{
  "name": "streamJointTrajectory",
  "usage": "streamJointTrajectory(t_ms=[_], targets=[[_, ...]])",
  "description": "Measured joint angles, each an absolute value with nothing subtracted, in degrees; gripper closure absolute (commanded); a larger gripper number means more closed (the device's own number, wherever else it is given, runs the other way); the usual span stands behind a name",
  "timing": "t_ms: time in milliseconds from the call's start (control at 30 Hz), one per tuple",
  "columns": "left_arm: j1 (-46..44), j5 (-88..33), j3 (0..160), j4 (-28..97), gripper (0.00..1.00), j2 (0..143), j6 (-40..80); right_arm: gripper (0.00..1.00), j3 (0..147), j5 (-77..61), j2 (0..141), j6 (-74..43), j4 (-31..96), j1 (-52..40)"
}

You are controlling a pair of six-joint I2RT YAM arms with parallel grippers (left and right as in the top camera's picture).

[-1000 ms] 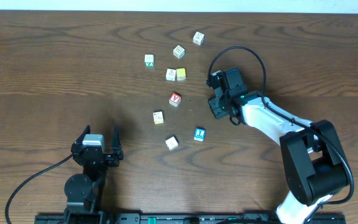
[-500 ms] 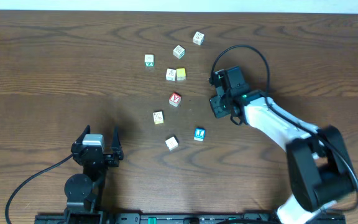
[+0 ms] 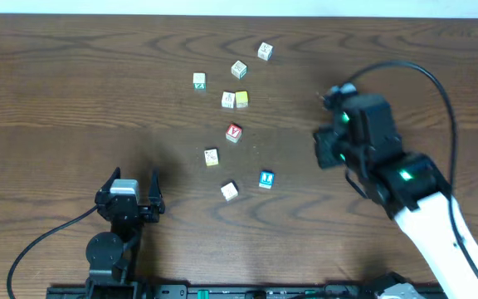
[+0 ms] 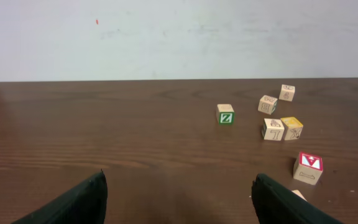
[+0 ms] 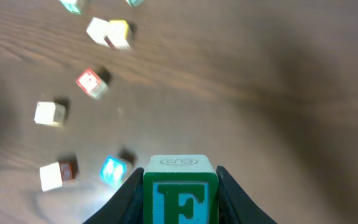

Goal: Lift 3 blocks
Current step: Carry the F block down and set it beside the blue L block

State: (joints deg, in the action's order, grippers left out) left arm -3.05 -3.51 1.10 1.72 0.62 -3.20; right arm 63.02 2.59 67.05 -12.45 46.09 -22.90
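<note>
The green F block (image 5: 180, 193) is clear of the tabletop (image 3: 73, 100), clamped between the right fingers (image 5: 128, 194), which press on its two sides with the letter face turned toward the wrist camera. The wood below it looks far off and blurred, so the block seems to hang well above the surface. From overhead the block itself is hidden under the right wrist, which sits to the right of the scattered cubes.

Below and to the left of the held block lies the blue block (image 5: 114, 171), flat on the tabletop, and just beside that is a cream block (image 5: 50, 176). Neither is touched by anything. Farther up the tabletop are the red Y cube (image 3: 234, 132), a yellow cube (image 3: 241, 99) touching a pale neighbour, and several more cubes well apart from both arms.

The left fingers (image 4: 73, 202) are spread partly open and hold nothing; that arm rests low at the near left edge, far from every cube.

As a judgement: one of the three lifts is in hand, with the F block raised. The blue and cream blocks lie on the wood, so two lifts appear to be left, and the blue one is nearest the right arm
</note>
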Motion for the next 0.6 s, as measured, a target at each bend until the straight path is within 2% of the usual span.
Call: streamJointTrajectory(t_ms=[100, 267, 400, 600], targets=[[-3.05, -3.53, 1.1, 1.72, 0.25, 0.62, -3.22, 0.82, 61.76, 3.81, 65.1, -15.68, 48.9, -22.94], [-3.05, -3.53, 1.1, 1.72, 0.25, 0.62, -3.2, 0.8, 53.12, 4.62, 66.22, -21.45, 45.93, -23.07], [-3.05, -3.51, 1.1, 1.72, 0.25, 0.64, -3.2, 0.72, 45.63, 3.77, 67.92, -24.18, 38.0, -24.08], [-3.05, -3.51, 1.1, 1.72, 0.25, 0.62, -3.2, 0.69, 40.38, 2.28, 70.41, -26.33, 27.97, -25.45]])
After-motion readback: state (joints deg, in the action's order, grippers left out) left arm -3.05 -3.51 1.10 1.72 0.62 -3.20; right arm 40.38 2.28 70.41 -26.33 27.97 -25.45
